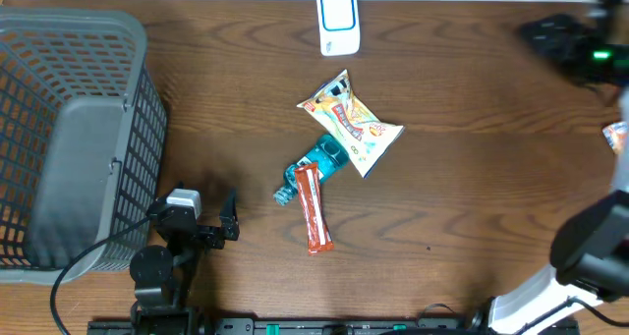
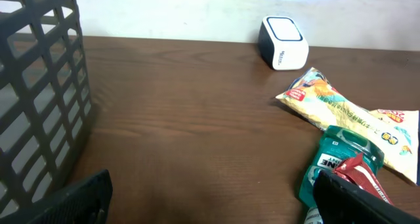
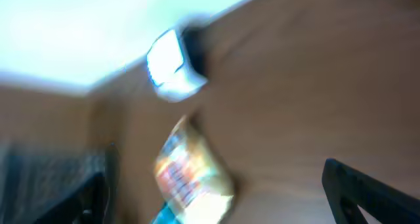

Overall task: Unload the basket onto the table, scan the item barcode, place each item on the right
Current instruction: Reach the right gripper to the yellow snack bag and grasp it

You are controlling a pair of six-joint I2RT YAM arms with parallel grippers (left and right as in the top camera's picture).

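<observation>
A dark brown wooden table (image 1: 462,197) runs up to a white wall (image 2: 164,10), and the scanner (image 1: 337,21), a small white box with a blue-edged face, stands at the table's far edge against that wall. Far left of the scanner and nearer the robot sits a grey slatted basket (image 1: 59,40). The left gripper (image 2: 211,178) is held up above the wood just right of the basket, left of the scanner and well short of it. Its fingers (image 2: 79,201) are spread wide with nothing between them.

Directly in front of the scanner, toward the robot, lie three items in a cluster. Nearest the scanner is a yellow-and-white snack bag (image 1: 349,124). Beyond it from the scanner a teal bottle (image 1: 322,158) touches the bag's edge. Farthest from the scanner, a red stick pack (image 1: 314,212) lies across the teal bottle's near end.

The right wrist view is blurred, yet the right gripper (image 3: 213,171) shows both fingers (image 3: 367,194) set far apart and empty, looking toward the scanner and snack bag. Far right of the scanner are a black unit (image 1: 570,35) with a green light and an orange packet (image 1: 617,134) cut off by the frame edge
</observation>
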